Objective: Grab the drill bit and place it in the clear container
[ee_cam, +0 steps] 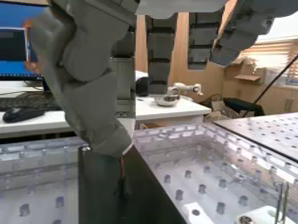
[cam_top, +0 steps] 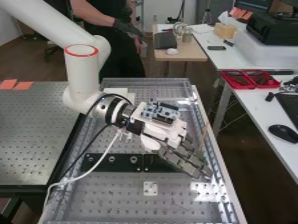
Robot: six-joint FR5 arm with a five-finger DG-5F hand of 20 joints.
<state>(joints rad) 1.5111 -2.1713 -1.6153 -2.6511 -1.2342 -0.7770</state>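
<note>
In the high view the hand [cam_top: 189, 159] is over the right end of the black strip [cam_top: 113, 162], its fingers slanting down to the right. In the wrist view the hand [ee_cam: 90, 85] has its thumb tip against a finger, pinching the thin drill bit [ee_cam: 122, 169]. The bit's lower part points down in front of the black strip [ee_cam: 100, 192]; its upper part is hidden by the thumb. The clear container [cam_top: 146, 86] lies along the bench under the arm, its transparent wall and pegged floor also visible in the wrist view.
A small white block [cam_top: 150, 188] sits on the perforated surface in front of the black strip. Red trays [cam_top: 249, 79] and a black mouse [cam_top: 283, 133] are on the white side table. A white cable [cam_top: 85, 172] hangs from the arm across the bench's left side.
</note>
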